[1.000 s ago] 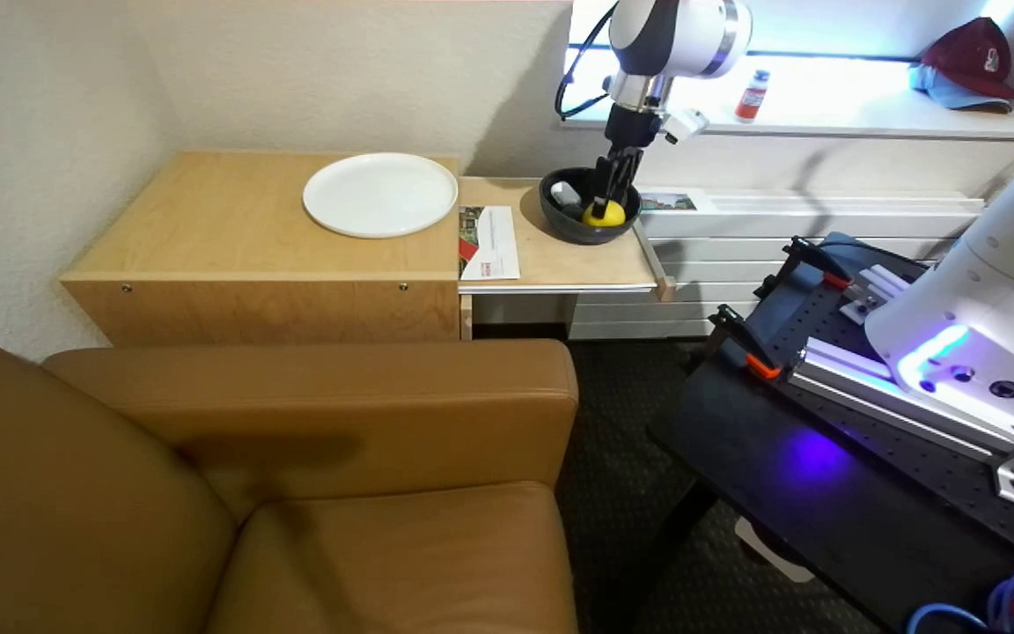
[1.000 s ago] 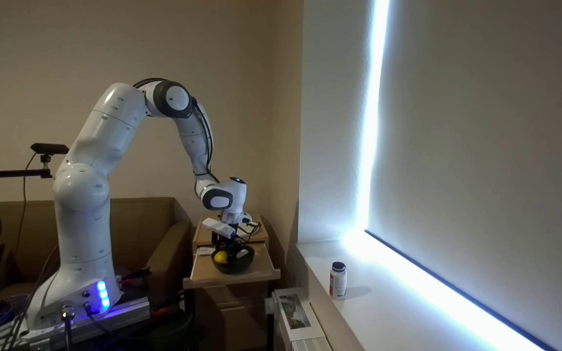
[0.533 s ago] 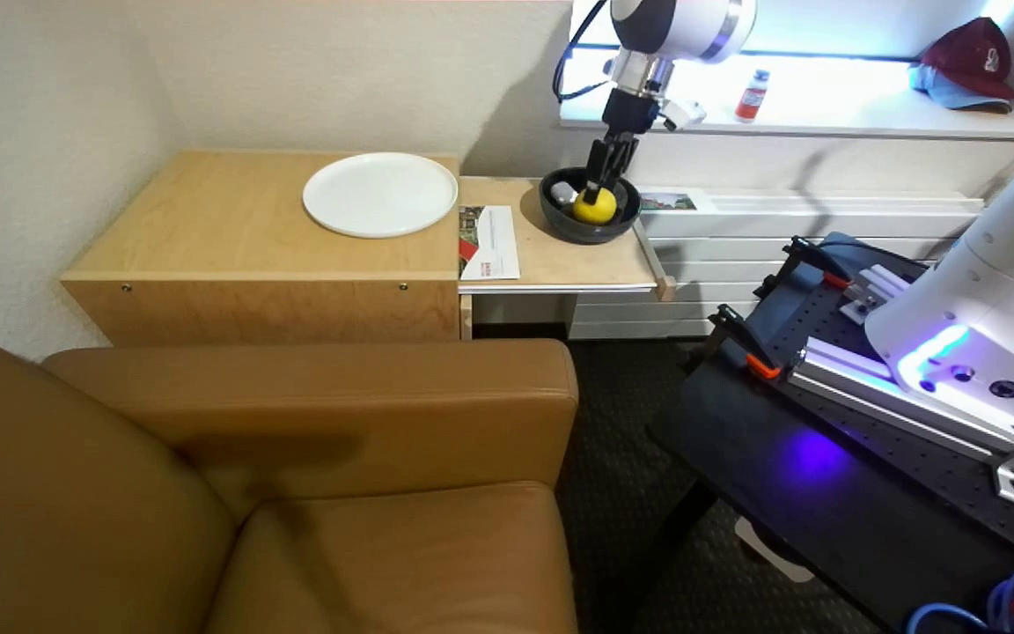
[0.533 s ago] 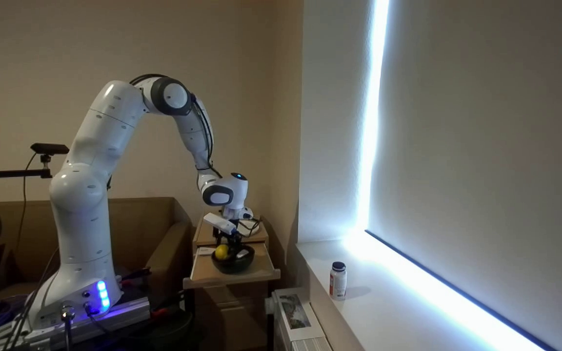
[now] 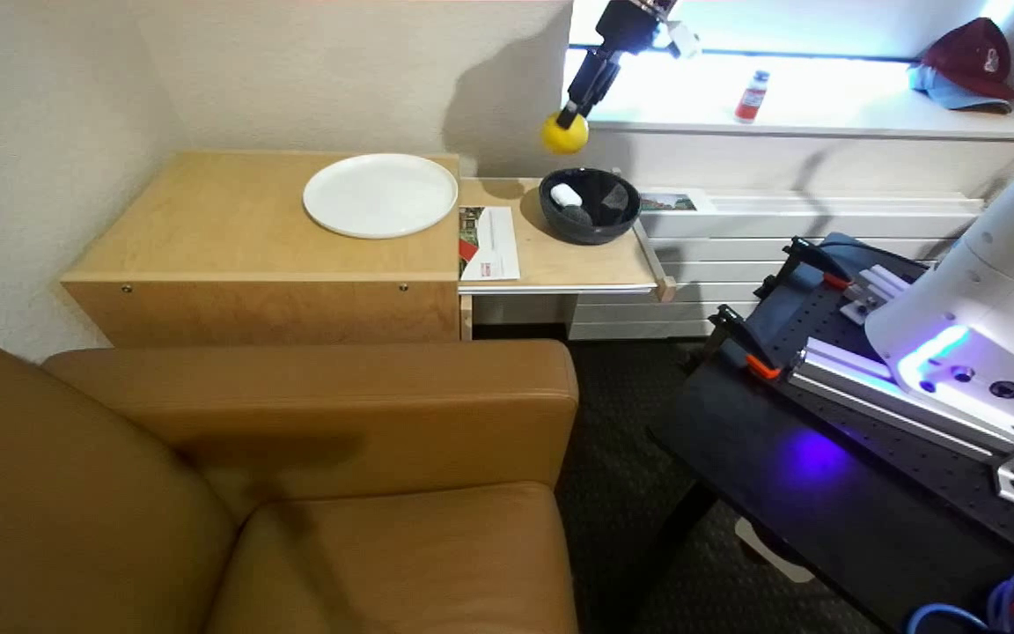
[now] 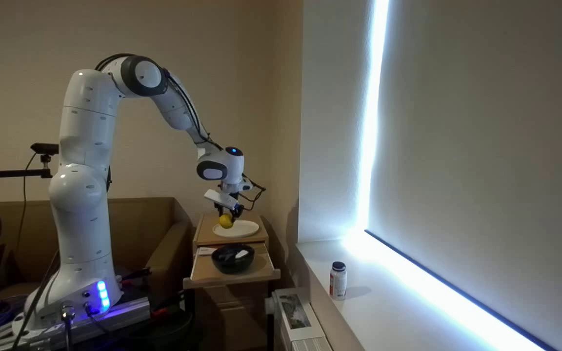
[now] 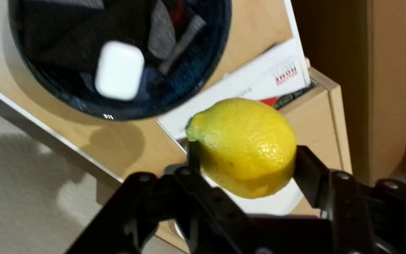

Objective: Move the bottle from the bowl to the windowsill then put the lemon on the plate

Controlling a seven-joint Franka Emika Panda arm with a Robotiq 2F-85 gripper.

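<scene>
The fingers (image 7: 310, 176) are clamped on the lemon (image 7: 243, 144), held higher than the bowl (image 5: 591, 234), free air between. The plate (image 5: 379, 198) is set near the bowl-side edge of the cabinet (image 5: 234, 211); the bottle (image 6: 338, 282) is stood on the windowsill (image 6: 393, 317), well apart from the bowl.

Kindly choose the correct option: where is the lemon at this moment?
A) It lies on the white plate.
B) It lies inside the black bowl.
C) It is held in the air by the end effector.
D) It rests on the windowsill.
C: in the wrist view the end effector grips the lemon, and both exterior views show it hanging apart from the bowl.
</scene>
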